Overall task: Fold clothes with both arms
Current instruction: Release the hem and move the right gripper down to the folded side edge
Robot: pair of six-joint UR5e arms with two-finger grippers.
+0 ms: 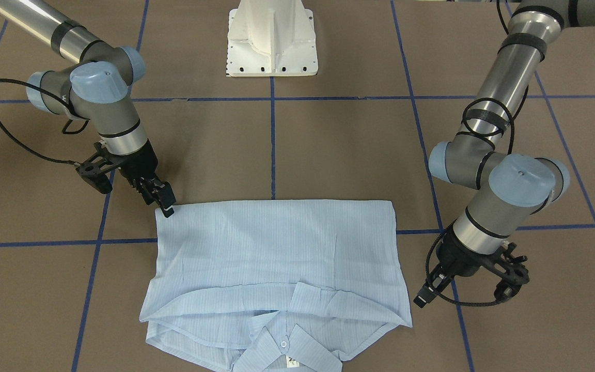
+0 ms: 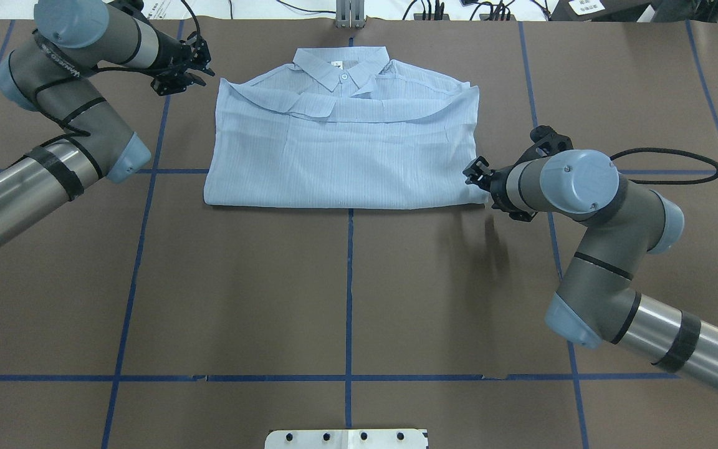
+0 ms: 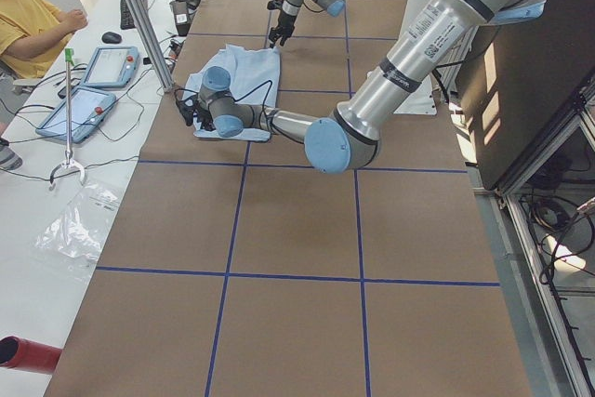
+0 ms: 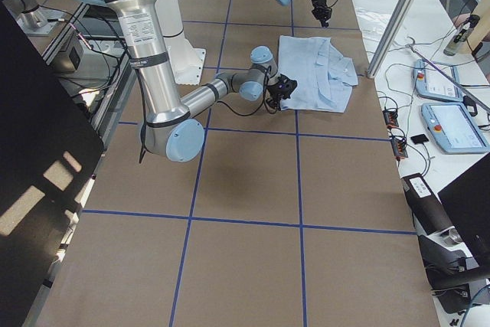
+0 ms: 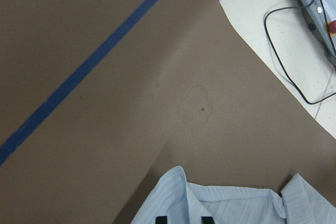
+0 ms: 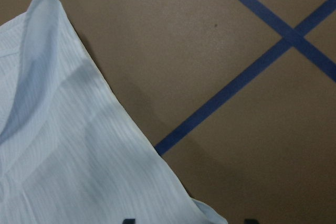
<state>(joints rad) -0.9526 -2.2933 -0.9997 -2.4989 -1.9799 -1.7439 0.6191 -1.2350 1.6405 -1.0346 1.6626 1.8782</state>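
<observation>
Overhead exterior: shirt (image 2: 343, 156), neck label (image 2: 335, 63) illegible.

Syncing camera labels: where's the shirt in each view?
Front-facing: shirt lower centre, collar toward bottom edge.
Overhead: shirt upper centre, collar on top.
Exterior left: shirt upper left, beyond near wrist.
Exterior right: shirt upper centre-right.
Left wrist: shirt at bottom edge.
Right wrist: shirt fills lower left.
Landmark: blue tape line meeting the shirt midway, opposite the collar.

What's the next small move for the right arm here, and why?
Probably close the right gripper on the shirt corner: its fingers sit right at that near corner, spread apart, while the left gripper is beside the cloth.
</observation>
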